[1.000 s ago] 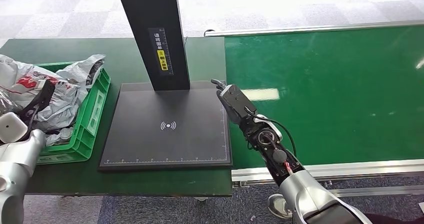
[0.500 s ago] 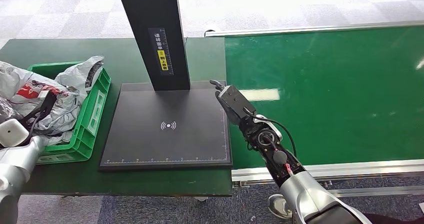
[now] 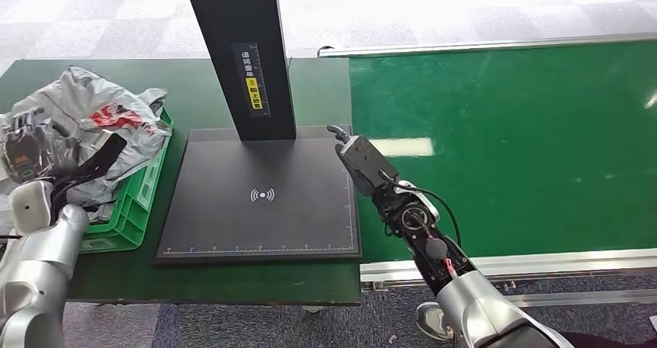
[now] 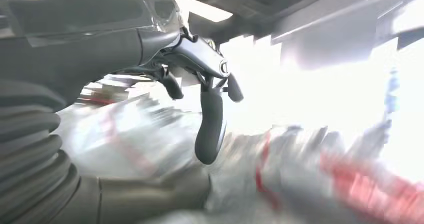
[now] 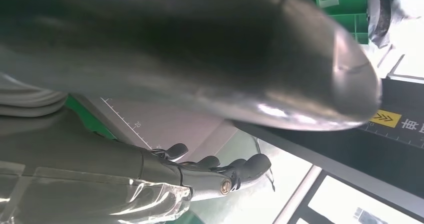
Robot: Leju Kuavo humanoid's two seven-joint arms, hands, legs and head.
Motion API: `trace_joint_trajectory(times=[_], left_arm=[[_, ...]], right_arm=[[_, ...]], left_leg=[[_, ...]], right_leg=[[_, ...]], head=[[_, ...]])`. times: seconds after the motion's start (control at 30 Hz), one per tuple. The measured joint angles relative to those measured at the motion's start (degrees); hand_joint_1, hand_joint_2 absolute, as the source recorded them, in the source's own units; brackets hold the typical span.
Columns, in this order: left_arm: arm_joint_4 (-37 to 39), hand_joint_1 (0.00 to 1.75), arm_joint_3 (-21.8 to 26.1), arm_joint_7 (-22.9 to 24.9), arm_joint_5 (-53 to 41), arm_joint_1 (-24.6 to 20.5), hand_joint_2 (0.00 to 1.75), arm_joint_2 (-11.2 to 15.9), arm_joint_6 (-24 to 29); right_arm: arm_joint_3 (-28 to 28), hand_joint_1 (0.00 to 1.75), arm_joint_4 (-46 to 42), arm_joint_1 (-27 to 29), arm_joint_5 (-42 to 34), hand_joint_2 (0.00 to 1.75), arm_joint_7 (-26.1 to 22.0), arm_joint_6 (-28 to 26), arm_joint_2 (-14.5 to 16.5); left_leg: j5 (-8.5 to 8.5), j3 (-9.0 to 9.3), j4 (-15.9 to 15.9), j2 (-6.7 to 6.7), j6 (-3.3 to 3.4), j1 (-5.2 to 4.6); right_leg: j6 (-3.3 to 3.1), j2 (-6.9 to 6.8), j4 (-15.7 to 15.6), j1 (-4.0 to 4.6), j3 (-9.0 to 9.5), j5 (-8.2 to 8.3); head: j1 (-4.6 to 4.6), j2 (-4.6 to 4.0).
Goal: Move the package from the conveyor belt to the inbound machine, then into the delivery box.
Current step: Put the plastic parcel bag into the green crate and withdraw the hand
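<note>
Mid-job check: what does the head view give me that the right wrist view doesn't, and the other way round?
Head view alone: the left hand at the grey package over the green crate, plus the green conveyor belt. Right wrist view alone: the underside of the right hand's fingers, loosely curled, holding nothing. Shared: the right hand, the black scanner platform and the yellow label on its post.

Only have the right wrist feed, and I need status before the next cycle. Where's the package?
Observer: The grey package with red print is piled on top of the green crate, left of the scanner plate.
Operator: Left hand holding it?
Observer: The left hand lies against it. The left wrist view is too blurred to confirm a grip.
Operator: Where's my right hand?
Observer: The right hand is at the plate's right edge, beside the green conveyor belt.
</note>
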Motion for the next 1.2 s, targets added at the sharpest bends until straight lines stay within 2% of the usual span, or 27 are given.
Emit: trace_joint_trajectory(times=[0.07, 0.1, 0.17, 0.2, 0.37, 0.53, 0.73, 1.07, 1.2], left_arm=[[-6.5, 0.00, 7.1, -12.6, 1.6, -0.2, 1.75, -3.7, 0.0], [-9.6, 0.00, 10.3, -17.4, 2.6, -0.3, 1.75, -5.4, 0.0], [-16.6, 0.00, 15.6, -24.0, 5.6, -0.1, 1.75, -8.3, 0.0], [-20.5, 0.00, 17.2, -25.4, 6.9, 0.3, 1.75, -9.4, 0.0], [-37.5, 0.00, 19.0, -26.6, 7.1, 2.2, 1.75, -12.3, 0.0], [-45.8, 0.00, 19.3, -26.6, 4.2, 2.6, 1.75, -14.0, 0.0], [-49.0, 0.00, 19.7, -26.6, 3.7, 2.6, 1.75, -15.3, 0.0], [-50.0, 0.00, 20.4, -26.6, 4.0, 2.6, 1.75, -16.3, -0.1], [-49.8, 0.00, 20.7, -26.6, 8.2, 2.5, 1.75, -16.7, -0.1]], right_arm=[[0.1, 0.00, 0.0, 0.0, -0.2, 0.00, -0.2, 0.0, 0.0], [0.2, 0.00, 0.0, 0.0, -0.4, 0.00, -0.3, 0.0, 0.0], [0.4, 0.00, 0.0, 0.0, -0.5, 0.00, -0.7, 0.0, -0.1], [0.5, 0.00, 0.0, 0.0, -0.6, 0.00, -0.9, 0.0, -0.1], [1.2, 0.00, 0.2, -0.1, -1.3, 0.00, -1.5, -0.1, -0.2], [1.7, 0.00, 0.2, 0.0, -1.7, 0.00, -2.0, -0.2, -0.9], [2.1, 0.00, 0.2, 0.2, -1.8, 0.00, -2.1, -0.4, -1.6], [2.6, 0.00, 0.2, 0.3, -1.8, 0.00, -2.2, -0.4, -2.0], [2.8, 0.00, 0.2, 0.3, -2.0, 0.00, -2.2, -0.6, -2.2]], left_leg=[[-0.01, 0.00, 0.0, 0.12, 0.00, -0.03], [-0.01, 0.00, 0.0, 0.19, 0.01, -0.04], [-0.03, 0.00, 0.0, 0.26, 0.01, -0.04], [-0.04, 0.00, 0.0, 0.27, 0.01, -0.02], [-0.06, -0.04, 0.0, 0.10, -0.02, 0.07], [-0.05, -0.03, 0.0, 0.06, -0.02, 0.06], [-0.05, -0.03, 0.0, 0.04, -0.02, 0.05], [-0.05, -0.03, 0.0, 0.04, -0.02, 0.06], [-0.05, -0.02, 0.0, 0.03, -0.02, 0.05]], right_leg=[[0.00, 0.08, 0.0, -0.02, -0.01, 0.02], [0.00, 0.13, 0.0, -0.03, -0.03, 0.03], [0.00, 0.20, 0.0, -0.02, -0.06, 0.03], [0.00, 0.22, 0.0, -0.01, -0.08, 0.03], [-0.04, 0.15, 0.0, 0.06, -0.10, -0.02], [-0.04, 0.14, 0.0, 0.05, -0.06, -0.02], [-0.04, 0.13, 0.0, 0.04, -0.03, -0.01], [-0.04, 0.12, 0.0, 0.05, -0.04, -0.01], [-0.04, 0.12, 0.0, 0.04, -0.05, -0.01]], head=[[-0.01, 0.00], [-0.01, 0.00], [-0.02, 0.00], [-0.03, 0.00], [-0.03, 0.01], [-0.02, 0.01], [-0.03, 0.00], [-0.03, 0.00], [-0.02, 0.00]])
